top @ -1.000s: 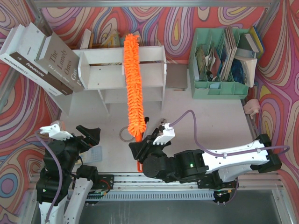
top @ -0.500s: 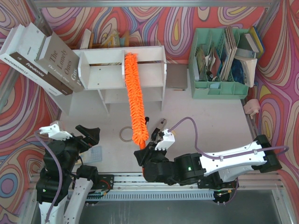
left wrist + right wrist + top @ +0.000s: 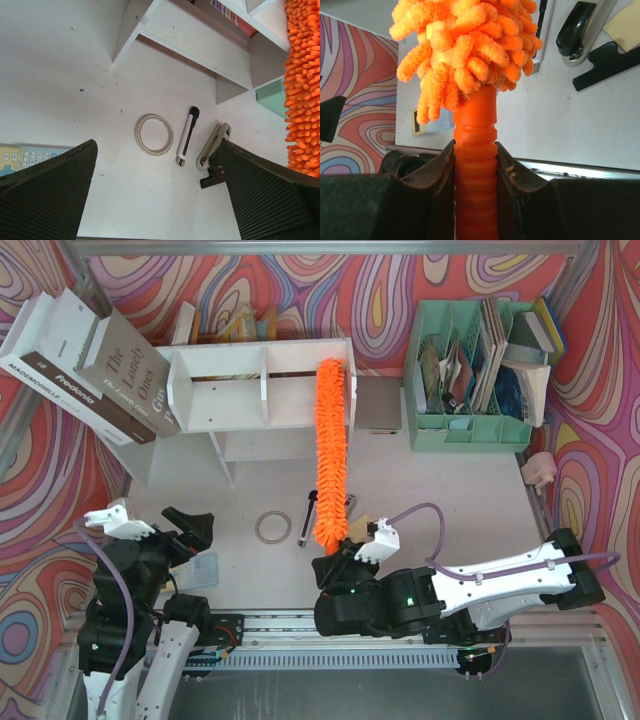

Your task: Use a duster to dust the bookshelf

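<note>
The white bookshelf (image 3: 240, 390) stands at the back centre of the table, its upper tier split by a central divider; part of it shows in the left wrist view (image 3: 200, 40). The orange fluffy duster (image 3: 330, 450) reaches from my right gripper up over the shelf's right end, its tip on the top right corner. My right gripper (image 3: 475, 165) is shut on the duster's ribbed orange handle (image 3: 475, 145); it sits low at centre in the top view (image 3: 335, 562). My left gripper (image 3: 190, 530) is open and empty at the near left. The duster's strands show at the right edge of the left wrist view (image 3: 302, 85).
A tape ring (image 3: 270, 527), a white pen-like tool (image 3: 306, 518) and a stapler (image 3: 212, 147) lie on the table in front of the shelf. Large books (image 3: 85, 365) lean at the back left. A mint-green organizer (image 3: 470, 370) stands at the back right. A small calculator (image 3: 200, 570) lies near my left gripper.
My right gripper has swung the duster to the right, from the shelf's middle divider to its right end. The left arm has not moved.
</note>
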Controlling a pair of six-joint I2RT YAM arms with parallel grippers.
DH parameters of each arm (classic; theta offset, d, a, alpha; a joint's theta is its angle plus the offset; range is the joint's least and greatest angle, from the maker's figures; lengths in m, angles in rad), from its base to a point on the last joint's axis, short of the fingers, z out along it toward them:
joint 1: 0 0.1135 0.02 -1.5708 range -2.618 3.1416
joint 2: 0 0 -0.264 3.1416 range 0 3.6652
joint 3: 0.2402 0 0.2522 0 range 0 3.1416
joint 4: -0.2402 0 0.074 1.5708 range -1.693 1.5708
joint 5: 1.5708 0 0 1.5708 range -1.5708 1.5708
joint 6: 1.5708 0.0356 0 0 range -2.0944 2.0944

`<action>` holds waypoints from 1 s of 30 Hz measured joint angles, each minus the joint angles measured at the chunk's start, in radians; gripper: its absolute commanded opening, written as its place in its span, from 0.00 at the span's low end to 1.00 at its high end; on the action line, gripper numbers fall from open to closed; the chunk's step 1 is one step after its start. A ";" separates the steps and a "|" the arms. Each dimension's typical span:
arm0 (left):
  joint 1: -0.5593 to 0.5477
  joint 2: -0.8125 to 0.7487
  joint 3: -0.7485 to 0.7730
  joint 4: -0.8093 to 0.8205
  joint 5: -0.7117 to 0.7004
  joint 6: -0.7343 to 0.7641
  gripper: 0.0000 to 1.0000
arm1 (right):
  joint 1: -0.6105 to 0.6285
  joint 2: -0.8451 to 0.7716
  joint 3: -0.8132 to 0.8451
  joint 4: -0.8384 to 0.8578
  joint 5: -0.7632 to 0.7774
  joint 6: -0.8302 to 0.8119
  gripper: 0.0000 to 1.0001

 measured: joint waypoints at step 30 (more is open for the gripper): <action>0.000 0.000 0.000 0.000 0.000 0.000 0.98 | 0.000 -0.024 -0.002 0.137 -0.012 -0.139 0.00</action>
